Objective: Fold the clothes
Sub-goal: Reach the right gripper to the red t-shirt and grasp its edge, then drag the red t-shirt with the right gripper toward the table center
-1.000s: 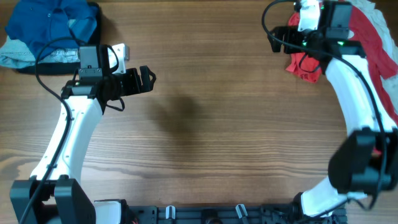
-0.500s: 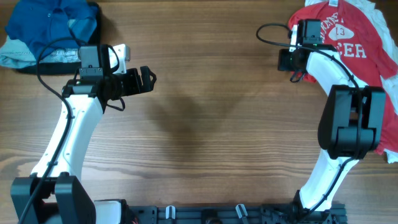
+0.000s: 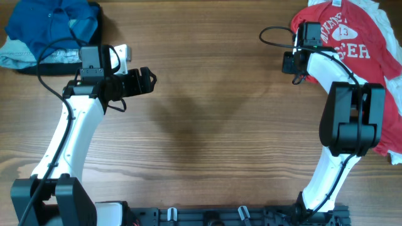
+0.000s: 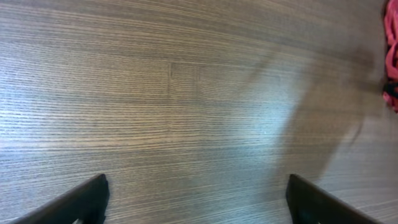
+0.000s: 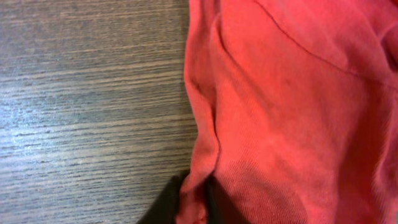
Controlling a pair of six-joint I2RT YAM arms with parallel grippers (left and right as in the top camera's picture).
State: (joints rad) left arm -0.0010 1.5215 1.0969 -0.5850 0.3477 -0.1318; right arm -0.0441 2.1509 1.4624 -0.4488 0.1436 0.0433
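Observation:
A red T-shirt (image 3: pixel 355 44) with white print lies spread at the back right of the table. My right gripper (image 3: pixel 295 66) sits at its left edge. In the right wrist view the red T-shirt (image 5: pixel 292 106) fills the right half, and the right gripper (image 5: pixel 194 208) is shut on a raised fold of its hem. My left gripper (image 3: pixel 148 80) hovers open over bare wood at the left, far from the shirt. Its dark fingertips (image 4: pixel 87 199) stand wide apart with only tabletop between them. A sliver of red cloth (image 4: pixel 391 56) shows at that view's right edge.
A heap of blue clothes (image 3: pixel 53 25) with a pale grey piece (image 3: pixel 16 56) under it lies at the back left corner. White fabric (image 3: pixel 377 6) peeks out behind the red shirt. The wooden table (image 3: pixel 207 144) stretches bare between the arms.
The right arm has come down onto the edge of the shirt, which now lies spread flat. The right gripper has closed on the shirt's left edge. The left arm has stayed put.

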